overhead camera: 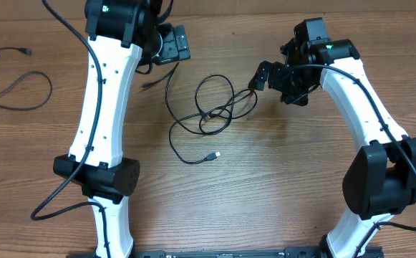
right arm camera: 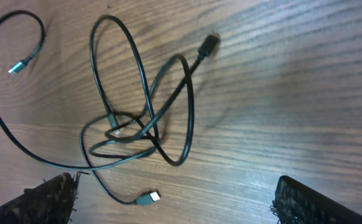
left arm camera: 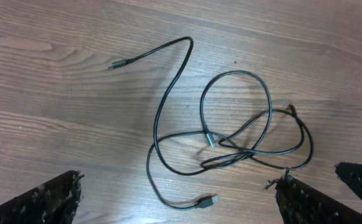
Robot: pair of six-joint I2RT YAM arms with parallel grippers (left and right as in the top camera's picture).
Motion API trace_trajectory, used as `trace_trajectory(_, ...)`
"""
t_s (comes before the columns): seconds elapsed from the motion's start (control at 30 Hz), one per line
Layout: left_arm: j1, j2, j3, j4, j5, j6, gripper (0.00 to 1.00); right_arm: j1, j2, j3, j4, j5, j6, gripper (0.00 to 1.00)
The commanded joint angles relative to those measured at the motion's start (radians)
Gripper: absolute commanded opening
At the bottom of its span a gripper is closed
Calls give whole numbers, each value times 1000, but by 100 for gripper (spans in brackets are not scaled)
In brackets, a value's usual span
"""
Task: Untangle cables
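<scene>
Cables [overhead camera: 211,115]: thin black cords in one loose tangle at upper centre of the overhead frame, lying flat on the table [overhead camera: 279,186]. Several loops overlap; the crossings bunch just right of centre in the left wrist view [left arm camera: 249,151] and at middle left in the right wrist view [right arm camera: 149,130].

One loose end trails toward lower centre and finishes in a light-tipped plug [overhead camera: 215,155]. Another end runs up and left to a small plug [overhead camera: 144,84] below the left gripper.

Left gripper [overhead camera: 172,44]: upper left of the tangle, apart from it. Its wrist view shows the fingers spread wide at the bottom corners [left arm camera: 177,180], nothing between them; released.

Right gripper [overhead camera: 265,75]: just right of the tangle, near the outermost loop; contact cannot be told from above. Its wrist view [right arm camera: 174,182] shows the fingers wide apart and empty, the cords lying on the wood above them in the frame.

A separate black cord [overhead camera: 50,86] lies at far upper left, well apart from the tangle.
</scene>
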Motion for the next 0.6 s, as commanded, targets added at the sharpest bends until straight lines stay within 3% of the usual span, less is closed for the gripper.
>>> trace_trajectory(0.0, -14, -28, 23, -12, 8, 54, 100, 0, 4, -9, -17, 17, -10, 100)
trace_trajectory(0.3, -130, -183, 23, -23, -52, 95, 91, -3, 2, -9, -130, 35, -42, 100)
trace_trajectory(0.57, -373, -365, -5, -23, -311, 89, 99, -3, -74, -9, -283, 119, -57, 97)
